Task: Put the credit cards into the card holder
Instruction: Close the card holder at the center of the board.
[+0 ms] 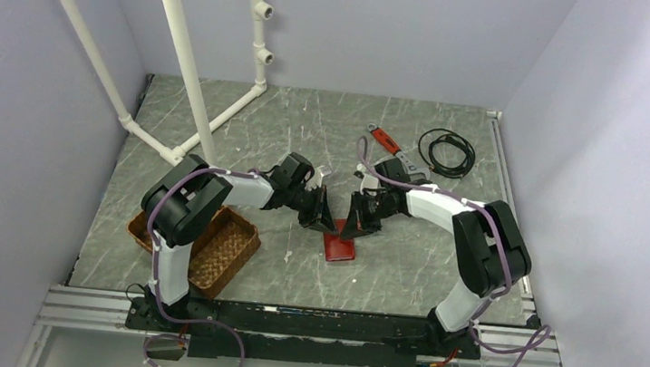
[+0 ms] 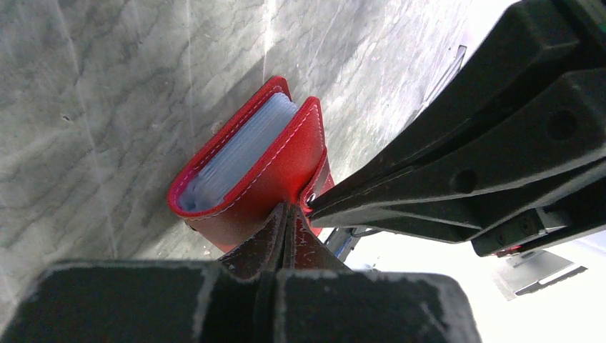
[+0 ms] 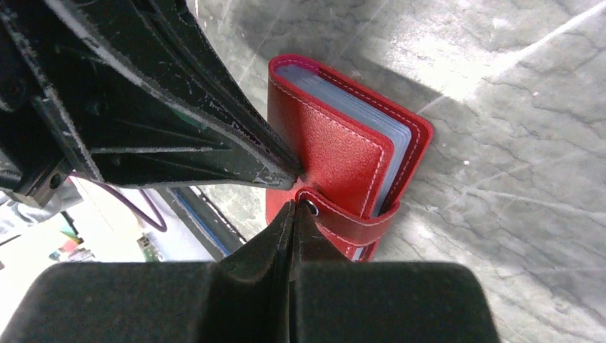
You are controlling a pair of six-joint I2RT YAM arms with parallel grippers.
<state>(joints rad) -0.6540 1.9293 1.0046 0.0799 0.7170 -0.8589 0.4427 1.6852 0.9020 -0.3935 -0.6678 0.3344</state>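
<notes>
The red card holder (image 1: 341, 247) lies on the grey marble table between the two arms, folded, with its snap strap (image 3: 357, 227) wrapped round the open side. Pale clear sleeves (image 2: 243, 150) show between its covers. The credit cards are hidden from every view. My left gripper (image 2: 286, 209) is shut, and its tips touch the red cover (image 2: 275, 175) beside the snap. My right gripper (image 3: 293, 206) is shut too, with its tips against the strap's end at the metal snap (image 3: 312, 209). From above, the left gripper (image 1: 326, 227) and the right gripper (image 1: 353, 230) meet tip to tip over the holder.
A brown wicker tray (image 1: 232, 248) stands at the near left beside the left arm's base. A red-handled wrench (image 1: 386, 141) and a coiled black cable (image 1: 446, 151) lie at the back right. A white pipe frame (image 1: 189, 69) rises at the back left.
</notes>
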